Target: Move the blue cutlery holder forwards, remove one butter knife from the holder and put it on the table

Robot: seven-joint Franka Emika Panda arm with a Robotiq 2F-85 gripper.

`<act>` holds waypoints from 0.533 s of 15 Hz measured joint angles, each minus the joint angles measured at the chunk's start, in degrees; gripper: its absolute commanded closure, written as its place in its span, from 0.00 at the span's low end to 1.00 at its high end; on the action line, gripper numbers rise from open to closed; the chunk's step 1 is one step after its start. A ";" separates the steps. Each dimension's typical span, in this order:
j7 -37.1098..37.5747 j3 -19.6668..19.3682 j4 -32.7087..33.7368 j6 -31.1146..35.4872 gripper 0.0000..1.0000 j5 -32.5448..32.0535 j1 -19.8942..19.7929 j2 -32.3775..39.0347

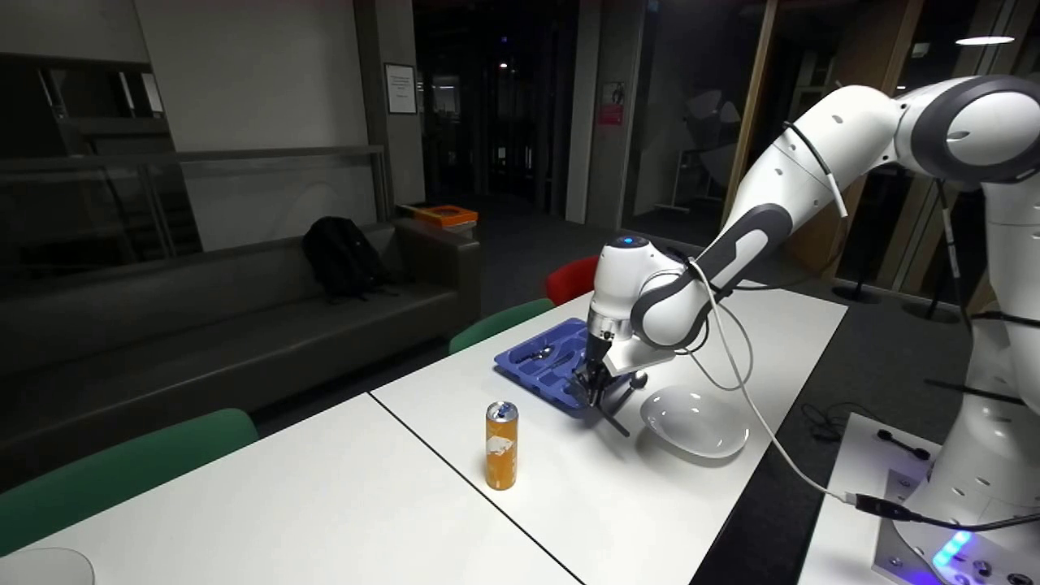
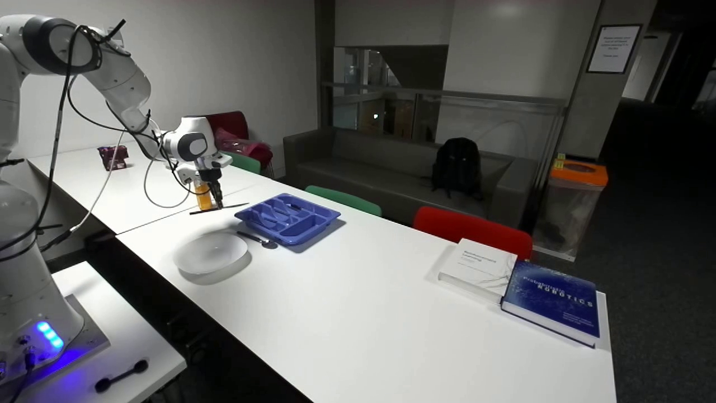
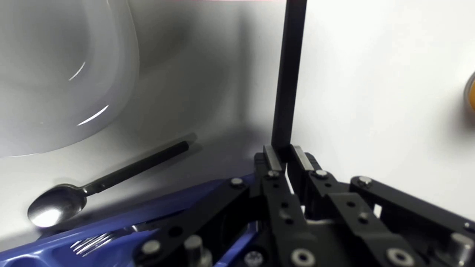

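Note:
The blue cutlery holder (image 1: pixel 532 387) (image 2: pixel 291 240) lies on the white table (image 1: pixel 309 487) (image 2: pixel 358 313). It shows partly in the wrist view (image 3: pixel 148 209), with a fork in it. My gripper (image 1: pixel 597 398) (image 2: pixel 219 205) is beside the holder, on the orange can's side. In the wrist view its fingertips (image 3: pixel 284 154) are closed on the black handle of the butter knife (image 3: pixel 289 74). The knife also shows in both exterior views (image 1: pixel 616 422) (image 2: pixel 202 211). It is level and a little above the table, its shadow apart from it. Its blade end is hidden in the wrist view.
A white plate (image 1: pixel 699 426) (image 2: pixel 210 254) (image 3: pixel 111 74) stands near the holder. A black-handled spoon (image 2: pixel 268 244) (image 3: pixel 130 167) lies between them. The orange can (image 1: pixel 501 447) (image 2: pixel 203 198) stands close to the gripper. Two books (image 2: pixel 478 263) (image 2: pixel 554 296) lie at the table's end.

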 measured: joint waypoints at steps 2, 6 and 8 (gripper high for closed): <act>0.14 -0.01 -0.68 0.00 0.97 -0.01 0.40 -0.01; 0.34 -0.02 -3.14 0.03 0.97 -0.18 1.22 -0.14; 0.51 -0.02 -4.56 0.32 0.97 -0.39 1.61 -0.18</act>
